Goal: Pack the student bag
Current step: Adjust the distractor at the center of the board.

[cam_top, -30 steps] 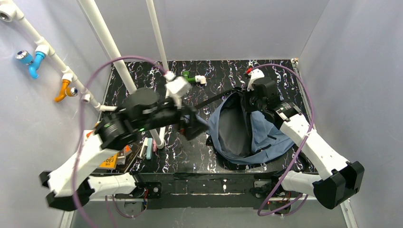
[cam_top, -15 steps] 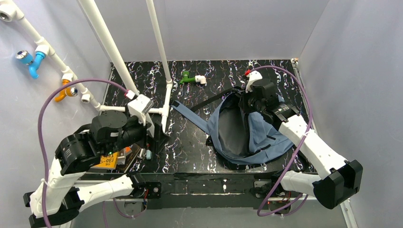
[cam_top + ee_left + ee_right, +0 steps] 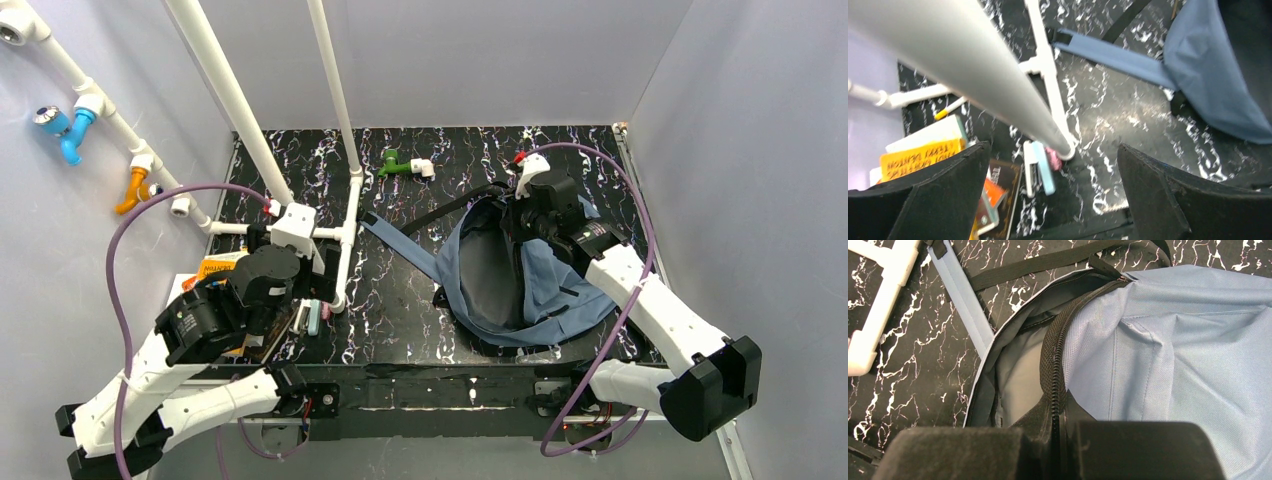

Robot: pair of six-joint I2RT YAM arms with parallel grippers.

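The slate-blue student bag (image 3: pixel 545 280) lies at the right of the black marbled table with its main opening gaping wide; a blue shoulder strap (image 3: pixel 400 243) trails to the left. My right gripper (image 3: pixel 528 222) is shut on the bag's black zipper edge (image 3: pixel 1055 380) and holds the far rim of the opening up. My left gripper (image 3: pixel 318 288) is open and empty. It hangs over the table's left side, above a small white and light-blue stationery item (image 3: pixel 1040 167) and a pink piece (image 3: pixel 1053 157). The bag (image 3: pixel 1218 75) is far to its right.
A pile of books (image 3: pixel 215 270) lies at the table's left edge, also in the left wrist view (image 3: pixel 923 155). A white pipe frame (image 3: pixel 345 230) stands next to my left gripper, its slanting pipe (image 3: pixel 973 60) crossing the wrist view. A green and white fitting (image 3: pixel 405 165) lies at the back.
My left arm swung from the table's middle near the bag's strap back to the left and down over the stationery and books. The right gripper kept its hold on the bag.
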